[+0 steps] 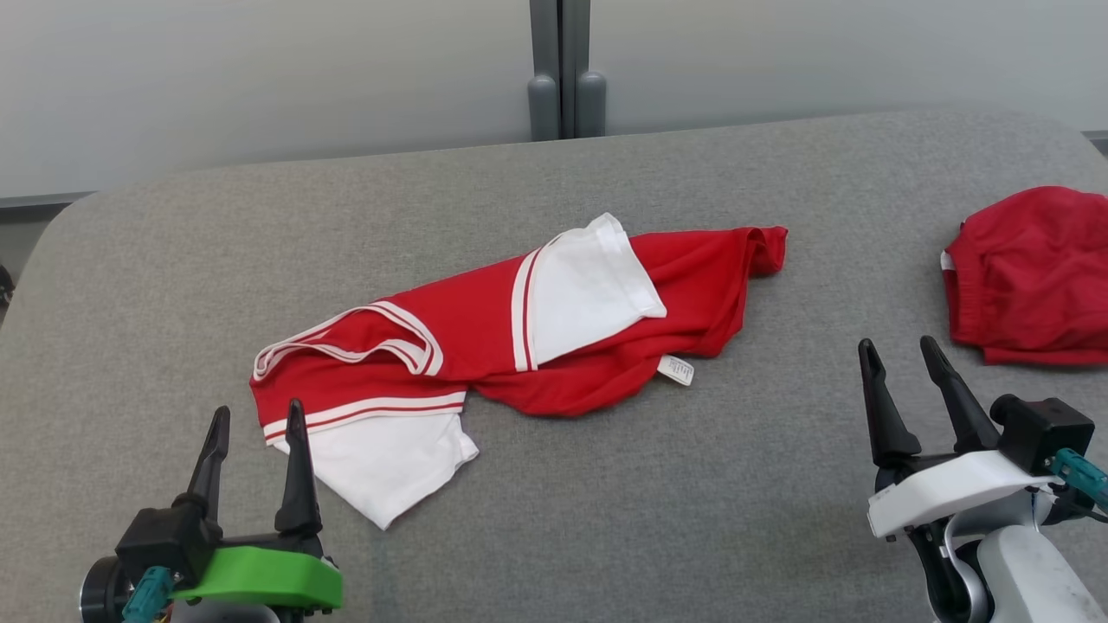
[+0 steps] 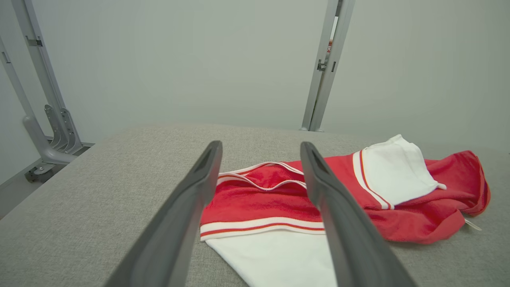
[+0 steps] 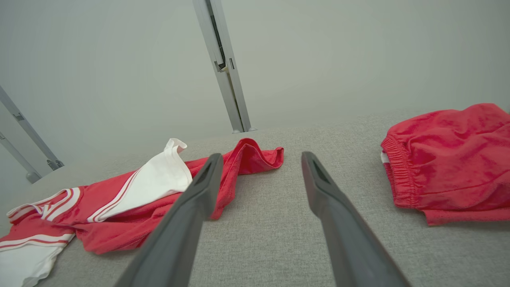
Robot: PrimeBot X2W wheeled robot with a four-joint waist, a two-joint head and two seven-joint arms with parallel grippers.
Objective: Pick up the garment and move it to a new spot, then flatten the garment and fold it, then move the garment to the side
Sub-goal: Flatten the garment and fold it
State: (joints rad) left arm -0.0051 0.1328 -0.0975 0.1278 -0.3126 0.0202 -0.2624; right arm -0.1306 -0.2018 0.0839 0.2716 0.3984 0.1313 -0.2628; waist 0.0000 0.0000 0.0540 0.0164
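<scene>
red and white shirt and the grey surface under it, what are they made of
Shirt: soft matte knit, probably cotton jersey; it wrinkles and drapes limply, with banded trim. Grey surface: matte woven-looking cloth cover, finely speckled weave; padding underneath cannot be told.

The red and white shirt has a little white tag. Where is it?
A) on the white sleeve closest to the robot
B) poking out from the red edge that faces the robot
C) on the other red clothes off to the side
B: the small white tag pokes out from the red edge of the shirt on the robot's side and lies on the grey table.
</scene>
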